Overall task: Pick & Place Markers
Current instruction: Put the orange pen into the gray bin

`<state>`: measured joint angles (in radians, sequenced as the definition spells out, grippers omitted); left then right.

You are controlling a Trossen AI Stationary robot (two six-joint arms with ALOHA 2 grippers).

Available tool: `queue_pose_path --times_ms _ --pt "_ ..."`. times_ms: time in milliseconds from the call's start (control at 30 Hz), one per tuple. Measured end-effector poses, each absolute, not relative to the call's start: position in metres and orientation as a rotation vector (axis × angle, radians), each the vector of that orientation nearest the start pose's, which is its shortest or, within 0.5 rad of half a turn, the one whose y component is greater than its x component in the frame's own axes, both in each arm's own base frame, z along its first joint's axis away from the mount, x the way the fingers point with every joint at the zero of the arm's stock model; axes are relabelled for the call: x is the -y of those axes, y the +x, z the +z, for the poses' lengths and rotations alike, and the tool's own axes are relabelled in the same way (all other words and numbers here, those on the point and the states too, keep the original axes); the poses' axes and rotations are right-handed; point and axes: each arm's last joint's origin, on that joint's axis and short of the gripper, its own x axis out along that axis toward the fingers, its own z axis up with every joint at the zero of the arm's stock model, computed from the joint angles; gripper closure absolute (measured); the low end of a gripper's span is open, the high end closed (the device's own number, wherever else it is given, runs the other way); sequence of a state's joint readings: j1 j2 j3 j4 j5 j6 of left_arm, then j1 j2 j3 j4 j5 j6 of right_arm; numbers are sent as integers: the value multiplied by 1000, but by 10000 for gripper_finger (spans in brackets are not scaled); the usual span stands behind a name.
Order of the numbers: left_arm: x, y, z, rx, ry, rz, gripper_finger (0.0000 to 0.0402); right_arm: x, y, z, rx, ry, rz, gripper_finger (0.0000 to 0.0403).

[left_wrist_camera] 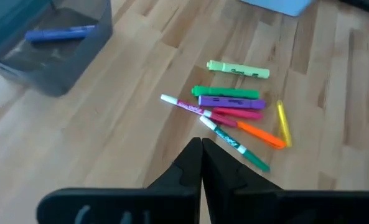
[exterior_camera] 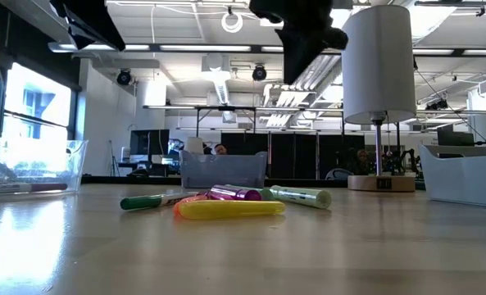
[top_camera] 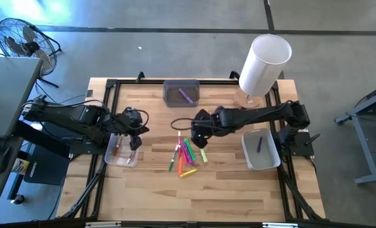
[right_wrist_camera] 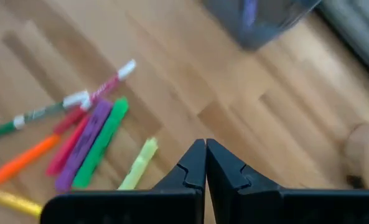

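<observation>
Markers (top_camera: 188, 156) lie loose below the right tool (top_camera: 198, 135), closed and empty.

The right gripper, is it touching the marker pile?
Apart. The low view shows the right gripper hanging well above the markers.

Overhead straight down on the whole table (top_camera: 238, 190), level from tabletop height across the markers (exterior_camera: 226, 201) toward the room, and close from each wrist obliquely down past closed fingers, all four sharing the marker cluster.
</observation>
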<state>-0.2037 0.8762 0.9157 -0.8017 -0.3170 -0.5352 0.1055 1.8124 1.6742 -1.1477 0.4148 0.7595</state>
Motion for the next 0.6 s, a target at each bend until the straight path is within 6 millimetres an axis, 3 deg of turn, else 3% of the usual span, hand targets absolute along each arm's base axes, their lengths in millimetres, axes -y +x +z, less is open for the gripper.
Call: queue_pose_path --times_ms 133,333,467,600 --pt "31 172 303 -714 -321 289 401 -31 345 277 -1007 365 -651 403" --pt "51 199 286 -761 -340 276 401 -25 306 262 -819 458 -578 403" --pt "58 222 275 -812 -381 332 401 -16 276 256 -749 489 -568 402" --pt "67 253 277 -855 -400 381 401 -7 251 251 -757 478 -554 402"
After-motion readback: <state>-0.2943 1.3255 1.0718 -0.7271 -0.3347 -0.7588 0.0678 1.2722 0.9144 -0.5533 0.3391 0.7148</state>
